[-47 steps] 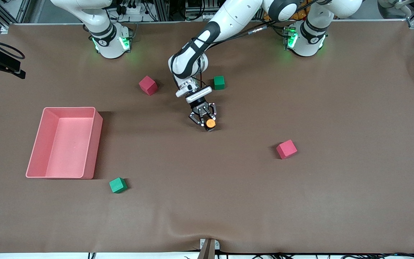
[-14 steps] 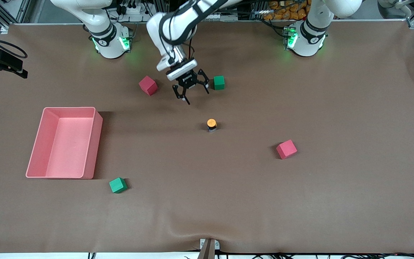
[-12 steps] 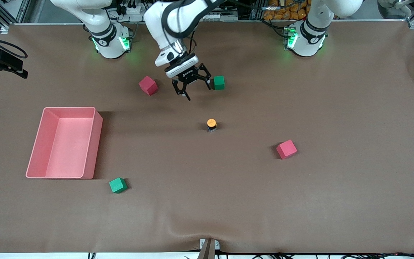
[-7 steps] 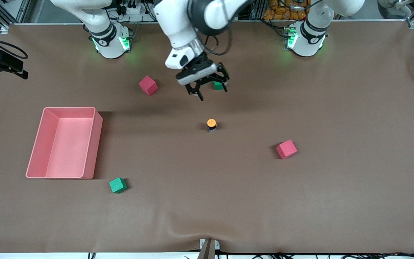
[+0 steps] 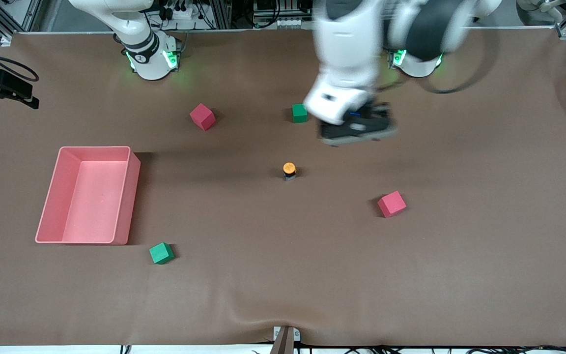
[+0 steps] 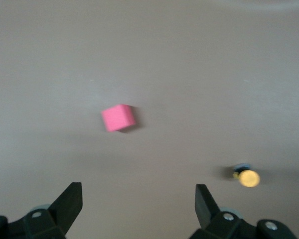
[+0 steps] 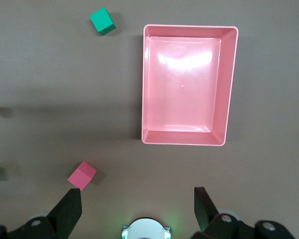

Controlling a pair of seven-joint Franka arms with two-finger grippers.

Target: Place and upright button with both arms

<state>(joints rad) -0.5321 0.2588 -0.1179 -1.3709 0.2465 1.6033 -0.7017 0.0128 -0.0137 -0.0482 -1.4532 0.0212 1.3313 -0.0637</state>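
Note:
The button [image 5: 289, 170] stands upright near the middle of the table, orange cap up, with nothing touching it. It also shows in the left wrist view [image 6: 248, 178]. My left gripper [image 5: 356, 129] is up in the air, blurred by motion, over bare table between the button and the left arm's base. In the left wrist view the left gripper [image 6: 138, 191] is open and empty. My right gripper [image 7: 138, 209] is open and empty, high over its own arm's base [image 7: 145, 229]; it is at the left edge of the front view.
A pink tray [image 5: 132, 196] sits toward the right arm's end. Red cubes [image 5: 202, 116] [image 5: 391, 203] and green cubes [image 5: 299, 112] [image 5: 161, 253] lie scattered on the brown mat. The right wrist view shows the tray [image 7: 183, 141] and a red cube [image 7: 81, 175].
My left gripper let go of the button, rose, and has swung fast toward the left arm's end of the table. The button has stayed upright in place. The right arm waits.

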